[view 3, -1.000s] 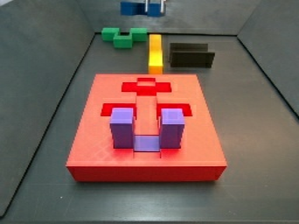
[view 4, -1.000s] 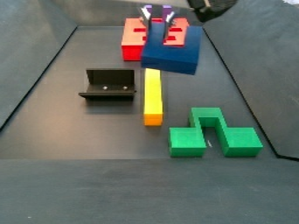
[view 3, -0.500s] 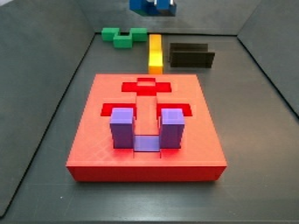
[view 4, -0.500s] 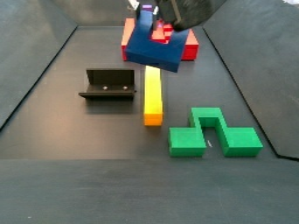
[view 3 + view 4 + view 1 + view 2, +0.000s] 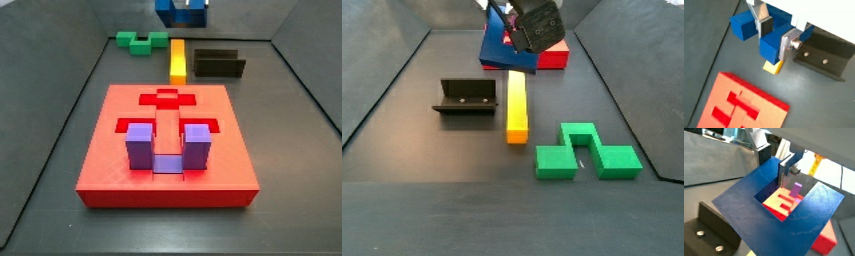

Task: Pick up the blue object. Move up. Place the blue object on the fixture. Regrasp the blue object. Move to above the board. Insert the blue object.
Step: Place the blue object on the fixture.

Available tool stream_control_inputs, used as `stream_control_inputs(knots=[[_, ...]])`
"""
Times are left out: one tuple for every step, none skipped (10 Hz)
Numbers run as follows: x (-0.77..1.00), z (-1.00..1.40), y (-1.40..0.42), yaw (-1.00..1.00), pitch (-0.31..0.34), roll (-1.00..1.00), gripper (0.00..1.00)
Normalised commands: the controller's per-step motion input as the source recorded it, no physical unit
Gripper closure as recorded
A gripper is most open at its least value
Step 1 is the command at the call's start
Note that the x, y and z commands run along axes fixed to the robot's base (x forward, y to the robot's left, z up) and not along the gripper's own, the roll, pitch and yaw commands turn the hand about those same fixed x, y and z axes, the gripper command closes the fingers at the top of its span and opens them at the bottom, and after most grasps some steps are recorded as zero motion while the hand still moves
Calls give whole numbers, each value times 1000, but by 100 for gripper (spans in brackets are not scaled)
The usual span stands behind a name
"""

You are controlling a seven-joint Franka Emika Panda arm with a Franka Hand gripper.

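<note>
My gripper [image 5: 776, 35] is shut on the blue object [image 5: 773, 48], a dark blue U-shaped block held in the air and tilted. One finger [image 5: 761, 157] sits inside the U and the other presses its outer face. In a side view the blue object [image 5: 504, 47] hangs under the gripper [image 5: 512, 28], above the far end of the yellow bar. The fixture [image 5: 466, 97], a black bracket, stands on the floor beside that bar; it also shows as the fixture [image 5: 827, 53]. The red board [image 5: 167, 140] lies flat with cut-outs in its top.
A lilac U-shaped block [image 5: 167, 148] stands in the board's near cut-out. A yellow bar [image 5: 516, 107] lies between fixture and green block [image 5: 585, 150]. Grey walls enclose the floor.
The gripper has lifted the blue object higher and tilted it; in a side view it has shifted toward the fixture's side. Everything else stayed put.
</note>
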Motion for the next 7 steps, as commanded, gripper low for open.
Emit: stream_control_inputs(knots=[[766,-209,-151,229,503,-363,100],[746,-329,-43,303,280,-311,100],[646,-254,34,340,54,-300,100],[549,-326,223,391,-51,-286,100],[483,-406,363,414,-260,-326,100],[534,-309,249,486,-277,-157,100],[846,-186,46,360,0,0,100]])
